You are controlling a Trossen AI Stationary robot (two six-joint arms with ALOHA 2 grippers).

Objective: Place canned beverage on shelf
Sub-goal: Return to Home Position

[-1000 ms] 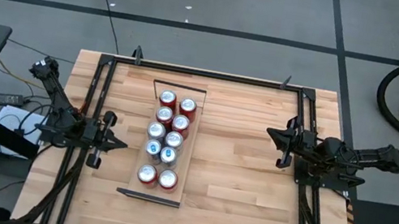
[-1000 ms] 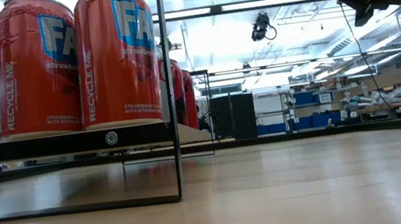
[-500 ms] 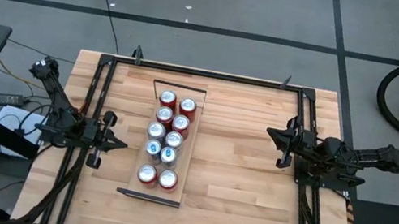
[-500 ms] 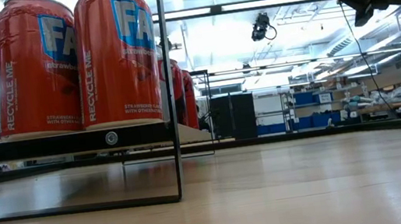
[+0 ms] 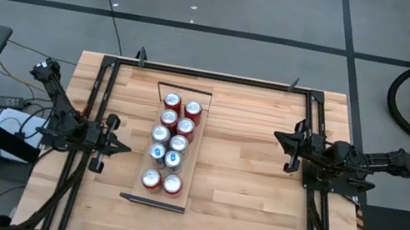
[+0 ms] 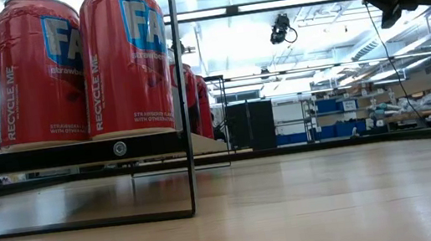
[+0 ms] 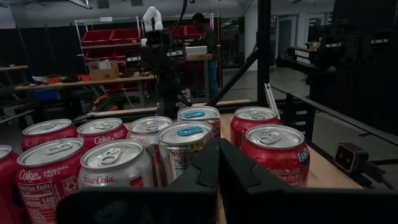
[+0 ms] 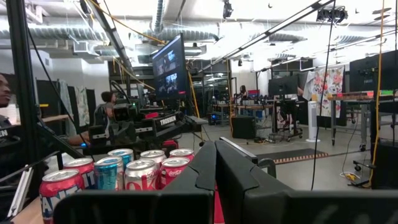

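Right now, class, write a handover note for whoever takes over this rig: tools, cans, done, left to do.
Left tool: shut, empty, at the left side of the table, clear of the shelf.
Right tool: shut, empty, at the right side.
Ten cans stand upright on the shelf in two rows.
Done: no can visible off it.
To do: probably only parking both tools.

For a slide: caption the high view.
Ten cans in two rows on the shelf; left gripper and right gripper shut alongside.
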